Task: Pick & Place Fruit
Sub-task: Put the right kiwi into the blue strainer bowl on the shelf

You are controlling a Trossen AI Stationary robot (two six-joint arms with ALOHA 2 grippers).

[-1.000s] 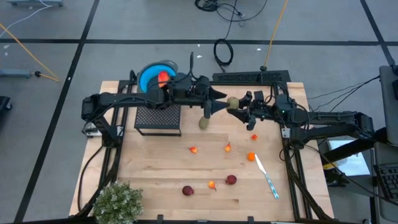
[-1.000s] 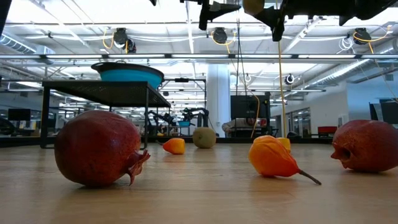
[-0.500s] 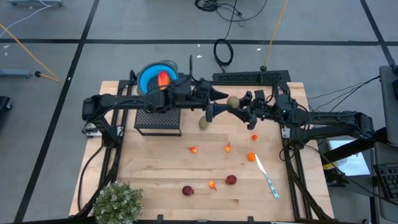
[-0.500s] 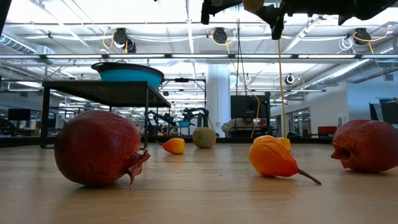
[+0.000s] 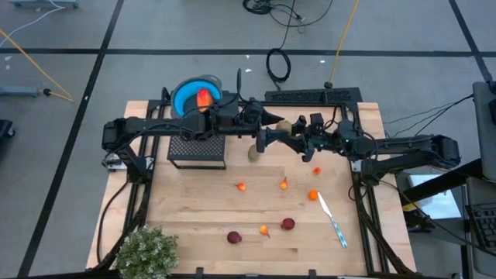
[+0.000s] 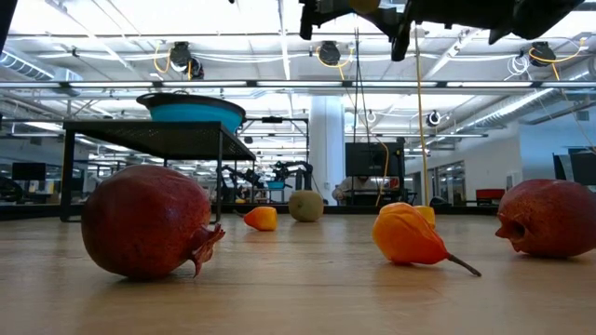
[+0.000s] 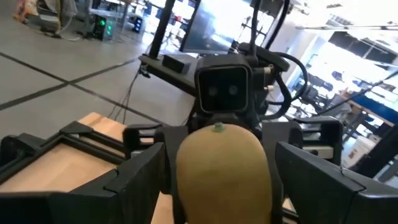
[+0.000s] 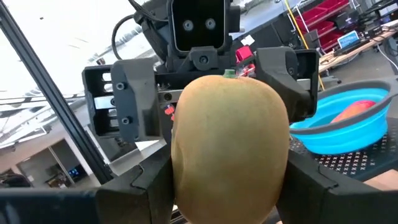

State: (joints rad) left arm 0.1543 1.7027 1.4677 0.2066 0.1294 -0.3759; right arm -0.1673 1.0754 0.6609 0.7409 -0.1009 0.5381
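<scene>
The wooden table (image 5: 194, 209) lies broad below, and over its far middle the two arms meet nose to nose. The right gripper (image 5: 298, 138) clamps the olive-brown oval fruit (image 5: 284, 127) in mid-air, its fingers (image 8: 134, 186) pressed on both flanks. The oval's long axis runs roughly upright, its small green stem tip at the top. That claw stands wide open, its fingers (image 7: 134, 180) flanking the fruit, though I cannot tell whether they touch it. Compared with a second ago, the right arm has pushed further left, carrying the oval between the open left fingers. Left of them, the black mesh stand (image 5: 197, 149) bears the blue bowl (image 5: 188, 94), with the red-orange oblong (image 5: 204, 97) inside. A second olive oval (image 5: 253, 154) rests on the boards just beside the stand. Nearer lie two dark red balls (image 5: 234, 237) (image 5: 287, 224) and tiny orange bits (image 5: 312, 195), well apart, leaving open wood around them.
</scene>
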